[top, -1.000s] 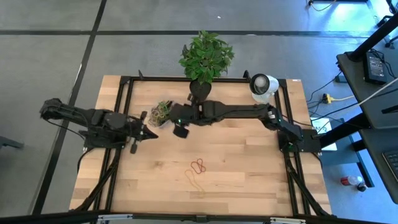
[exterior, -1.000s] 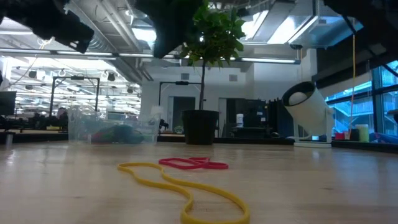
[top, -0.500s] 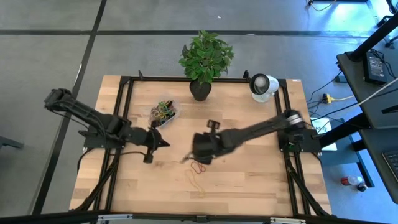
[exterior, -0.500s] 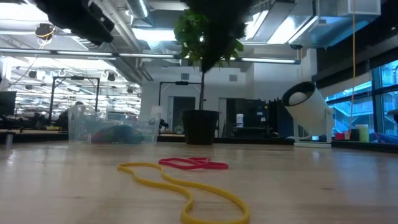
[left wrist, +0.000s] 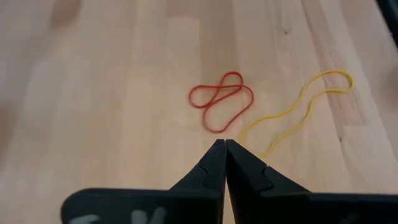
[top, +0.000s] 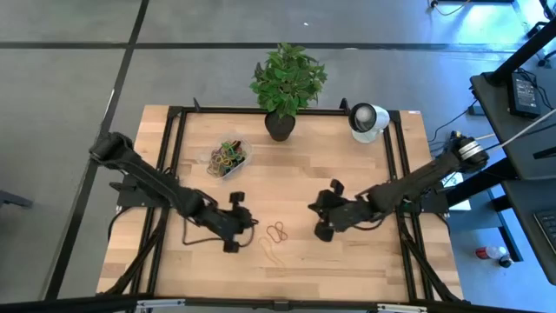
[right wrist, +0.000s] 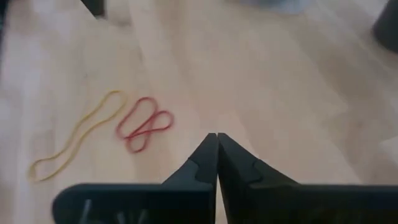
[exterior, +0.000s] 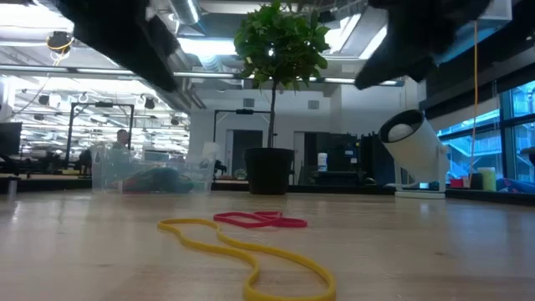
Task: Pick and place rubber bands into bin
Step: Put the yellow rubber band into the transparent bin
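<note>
- Light wooden bench (top: 347, 269) with a black frame, sitting on a grey floor; the low view looks past it into a big open workspace with ceiling lights.
- Two loose rubber bands lie near the front middle of the bench: a red one (top: 278, 231) twisted into a figure-eight, and a long yellow one (top: 274, 253) just beside it, toward the front edge.
- The bin (top: 228, 158) is the clear plastic one toward the back left, well apart from those two, with a heap of mixed-colour bands inside.
- Left gripper (top: 252, 225) hangs just left of the red band, jaws pressed together, nothing in them.
- Right gripper (top: 316, 219) is off to the right of the red band, jaws also pressed together and empty.
- Back edge: potted plant (top: 287, 80) in a black pot, and a white round camera-looking thing (top: 367, 119).
</note>
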You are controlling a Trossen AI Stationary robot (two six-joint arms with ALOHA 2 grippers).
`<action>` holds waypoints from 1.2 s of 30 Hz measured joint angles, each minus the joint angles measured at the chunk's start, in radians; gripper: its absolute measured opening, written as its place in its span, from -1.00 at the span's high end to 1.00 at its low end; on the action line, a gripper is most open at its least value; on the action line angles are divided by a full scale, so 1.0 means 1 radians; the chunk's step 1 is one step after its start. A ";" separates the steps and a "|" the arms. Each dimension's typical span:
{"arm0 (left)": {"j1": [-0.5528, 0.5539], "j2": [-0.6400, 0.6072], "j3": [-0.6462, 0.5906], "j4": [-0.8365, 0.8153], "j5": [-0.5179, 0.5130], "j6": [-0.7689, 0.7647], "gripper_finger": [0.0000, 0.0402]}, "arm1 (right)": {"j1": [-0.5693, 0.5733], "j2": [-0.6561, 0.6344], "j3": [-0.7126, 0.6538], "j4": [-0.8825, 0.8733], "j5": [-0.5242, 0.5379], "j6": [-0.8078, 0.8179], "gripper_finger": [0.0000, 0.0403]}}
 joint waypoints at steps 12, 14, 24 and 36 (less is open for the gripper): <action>0.015 0.298 0.123 0.016 0.080 -0.114 0.46 | 0.080 -0.038 -0.147 0.155 -0.065 0.071 0.93; 0.016 0.335 0.123 0.030 0.077 -0.130 0.38 | 0.087 -0.038 -0.147 0.163 -0.065 0.068 0.93; 0.015 0.459 0.129 0.117 0.060 -0.213 0.36 | 0.104 -0.038 -0.147 0.160 -0.067 0.068 0.97; -0.023 0.376 0.115 0.054 0.026 -0.238 0.99 | 0.105 -0.037 -0.147 0.168 -0.067 0.066 0.91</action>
